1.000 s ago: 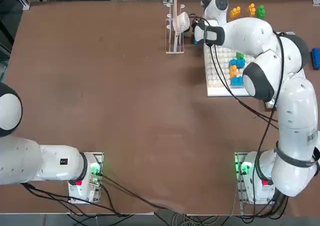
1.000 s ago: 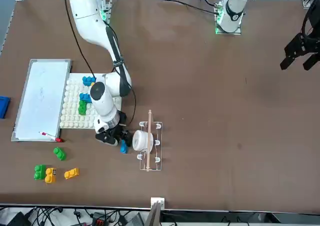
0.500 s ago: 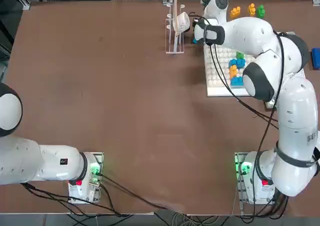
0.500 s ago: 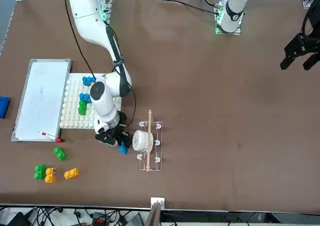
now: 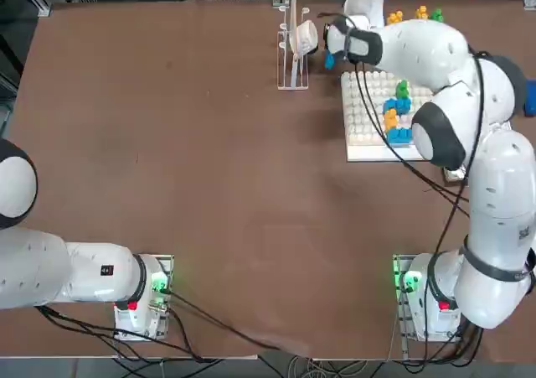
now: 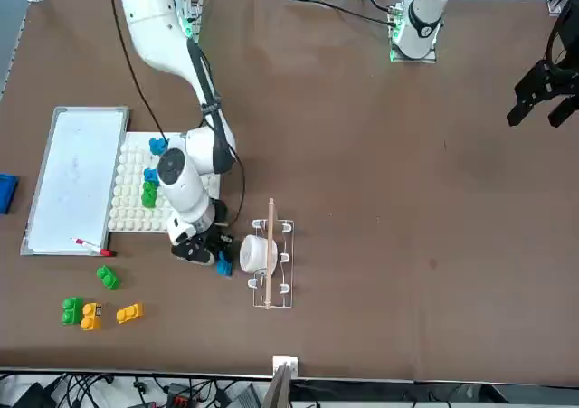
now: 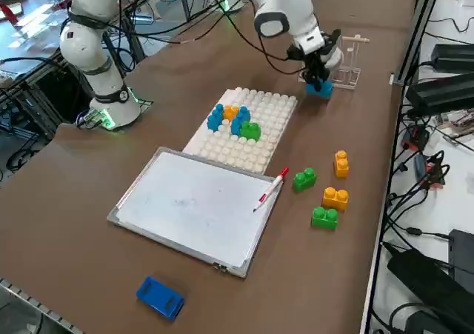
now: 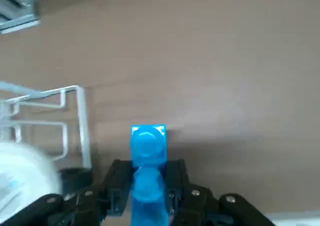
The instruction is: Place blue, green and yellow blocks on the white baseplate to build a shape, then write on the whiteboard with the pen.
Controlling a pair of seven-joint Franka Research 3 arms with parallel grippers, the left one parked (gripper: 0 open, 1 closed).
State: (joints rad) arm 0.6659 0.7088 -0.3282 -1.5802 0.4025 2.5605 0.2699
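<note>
We saw the right gripper (image 8: 149,186) pinching a blue block (image 8: 149,148) across its narrow sides, its studs left uncovered, seemingly for pressing onto the white baseplate (image 7: 218,147), which lay beside the whiteboard (image 7: 194,204).

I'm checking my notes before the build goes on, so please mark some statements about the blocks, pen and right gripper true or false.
1. The right gripper holds a blue block between its jaws. True.
2. The pen stands upright on the baseplate. False: it lies across the edge of the whiteboard.
3. A green block sits on the baseplate. True.
4. All the orange-yellow blocks are on the baseplate. False: two lie on the table.
5. The whiteboard lies beside the baseplate. True.
</note>
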